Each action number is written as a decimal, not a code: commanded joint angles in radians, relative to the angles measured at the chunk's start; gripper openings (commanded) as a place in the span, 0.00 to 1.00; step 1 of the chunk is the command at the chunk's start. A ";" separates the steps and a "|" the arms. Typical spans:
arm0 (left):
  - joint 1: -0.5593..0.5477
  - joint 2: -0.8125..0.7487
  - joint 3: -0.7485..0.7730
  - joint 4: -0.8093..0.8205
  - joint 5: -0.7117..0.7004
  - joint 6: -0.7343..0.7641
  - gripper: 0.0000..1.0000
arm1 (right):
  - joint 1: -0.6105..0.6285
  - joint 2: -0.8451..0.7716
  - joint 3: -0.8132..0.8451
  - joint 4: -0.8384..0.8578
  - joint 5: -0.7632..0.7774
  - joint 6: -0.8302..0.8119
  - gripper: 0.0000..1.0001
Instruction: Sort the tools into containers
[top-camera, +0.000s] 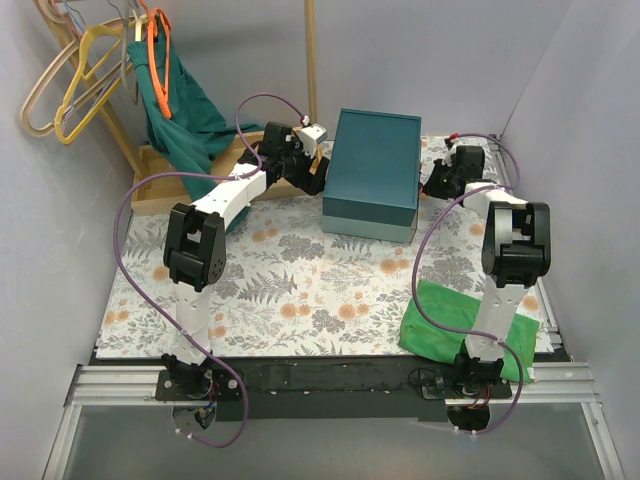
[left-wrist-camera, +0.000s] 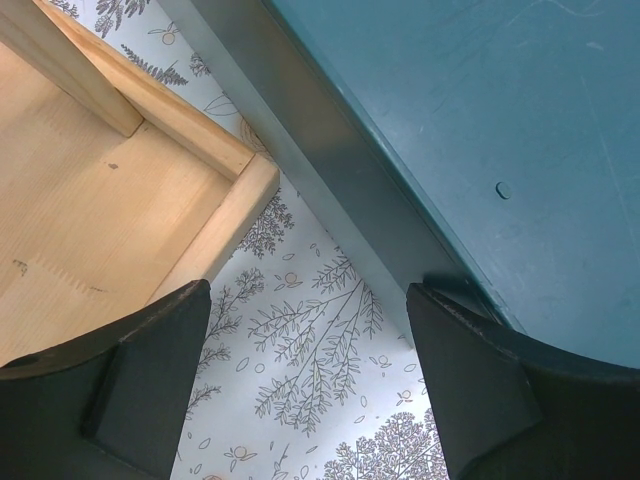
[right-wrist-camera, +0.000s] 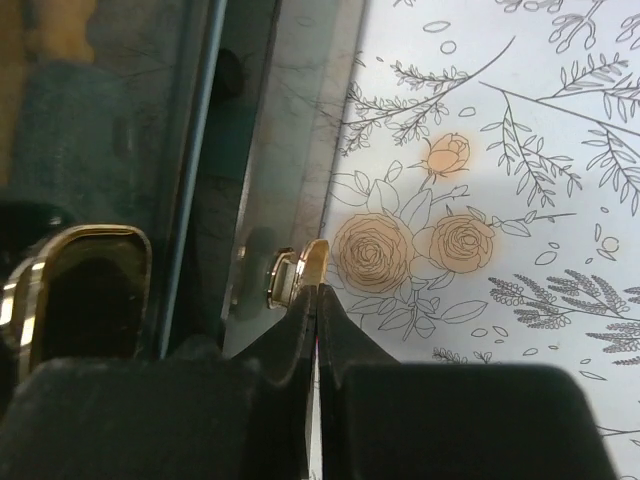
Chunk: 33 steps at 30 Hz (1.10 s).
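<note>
Floral tablecloth (top-camera: 300, 290) carried a closed teal rectangular box (top-camera: 375, 170), no tools showing. Over there the left gripper (left-wrist-camera: 305, 335) hung wide open between pale wooden tray (left-wrist-camera: 90, 210) and box, seemingly waiting; the right gripper (right-wrist-camera: 316, 300), jaws pinched together, nosed at the box's brass latch (right-wrist-camera: 285, 275), likely to unclasp it.

A closed teal box (top-camera: 375, 170) stands at the table's back, a shallow wooden tray (top-camera: 155, 190) near its left side.
</note>
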 joint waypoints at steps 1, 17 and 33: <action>-0.047 -0.003 0.026 0.035 0.101 -0.023 0.80 | 0.065 0.043 0.059 0.034 -0.064 0.065 0.05; -0.054 -0.021 0.021 0.025 0.051 -0.027 0.80 | 0.027 -0.081 0.053 -0.017 -0.024 0.083 0.38; -0.054 -0.032 0.026 -0.001 0.026 -0.040 0.83 | 0.059 -0.216 -0.068 -0.126 -0.078 0.126 0.56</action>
